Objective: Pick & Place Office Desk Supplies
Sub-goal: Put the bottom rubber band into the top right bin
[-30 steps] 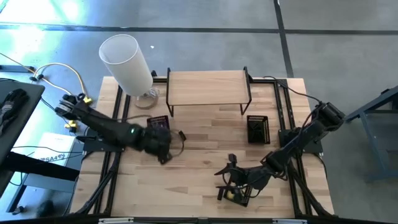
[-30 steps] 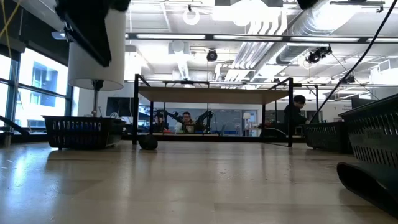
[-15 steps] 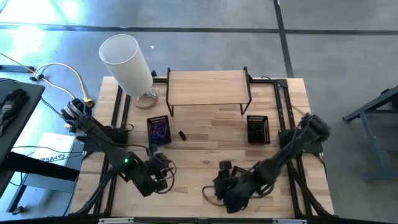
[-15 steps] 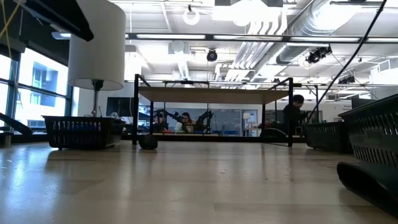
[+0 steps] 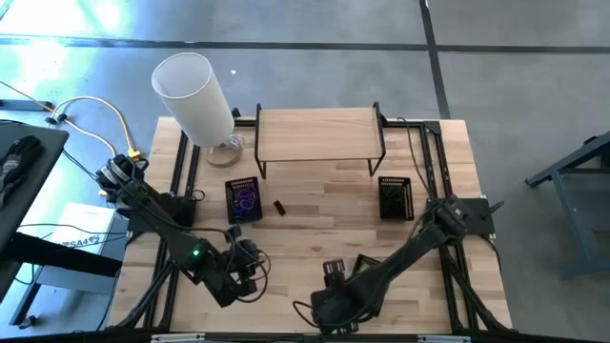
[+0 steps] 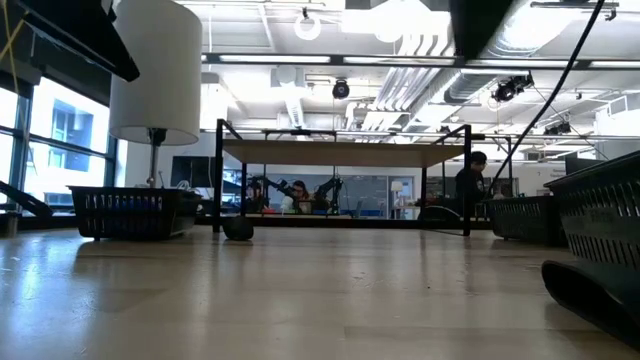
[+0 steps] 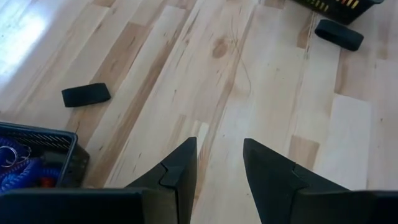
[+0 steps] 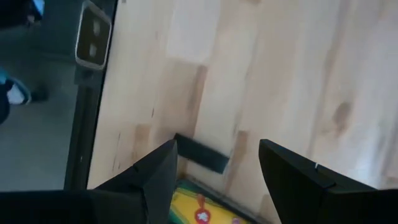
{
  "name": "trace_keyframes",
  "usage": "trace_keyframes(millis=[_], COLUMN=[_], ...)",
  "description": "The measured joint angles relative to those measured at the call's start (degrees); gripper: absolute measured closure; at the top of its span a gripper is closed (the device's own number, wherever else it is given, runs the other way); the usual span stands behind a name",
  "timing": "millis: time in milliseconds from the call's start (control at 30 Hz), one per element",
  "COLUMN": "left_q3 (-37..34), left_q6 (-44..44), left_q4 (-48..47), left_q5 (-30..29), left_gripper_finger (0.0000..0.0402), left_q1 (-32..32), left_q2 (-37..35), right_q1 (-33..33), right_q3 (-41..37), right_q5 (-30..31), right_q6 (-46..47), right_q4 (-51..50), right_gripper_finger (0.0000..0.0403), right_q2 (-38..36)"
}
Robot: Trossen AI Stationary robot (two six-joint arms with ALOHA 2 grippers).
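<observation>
A black mesh tray (image 5: 244, 200) with purple and blue band loops (image 7: 18, 163) stands left of the table's middle. A small black block (image 5: 279, 207) lies flat on the wood just to its right. My left gripper (image 5: 250, 276) hangs open over bare wood near the front edge, its fingers (image 7: 217, 143) empty. My right gripper (image 5: 319, 310) is open at the front edge and points steeply down. Below it lies a second black block (image 8: 199, 154), beside something yellow (image 8: 205, 208). The arm hides most of the near tray (image 5: 367, 265).
A wooden shelf on black legs (image 5: 319, 133) stands at the back, with a tall white cylinder (image 5: 195, 95) at the back left. Another black mesh tray (image 5: 395, 197) sits at the right. Bare wood lies between the two arms.
My left gripper has left the band tray and swung toward the near edge, sinking a little. My right gripper has sunk over the near tray and tipped steeply downward. Neither has changed its opening.
</observation>
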Motion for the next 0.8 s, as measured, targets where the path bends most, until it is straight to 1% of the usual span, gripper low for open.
trace_keyframes(millis=[133, 300, 467, 533, 800], left_q3=[0.0, 0.0, 0.0, 0.0, 0.0], left_q6=[0.2, 0.6, 0.2, 0.2, 0.0], left_q4=[0.4, 1.0, 1.2, 1.2, 2.3], left_q5=[0.0, 0.0, 0.0, 0.0, 0.0], left_gripper_finger=[0.0277, 0.0277, 0.0277, 0.0277, 0.0277], left_q1=[0.0, 0.0, 0.0, -0.3, -0.6], left_q2=[0.0, 0.0, 0.0, 0.0, 0.0], right_q1=[-0.2, -0.5, -0.4, -0.4, -0.5], right_q3=[0.0, 0.0, 0.0, 0.0, -0.2], right_q5=[-2.0, -5.1, -5.2, -5.4, -10.7], right_q6=[0.1, 0.4, 0.4, -0.7, -9.0], right_q4=[-0.5, 2.5, 3.8, 3.7, 4.9], right_gripper_finger=[0.0188, 0.0188, 0.0188, 0.0188, 0.0188], right_q2=[2.1, 3.7, 3.6, 3.6, 6.4])
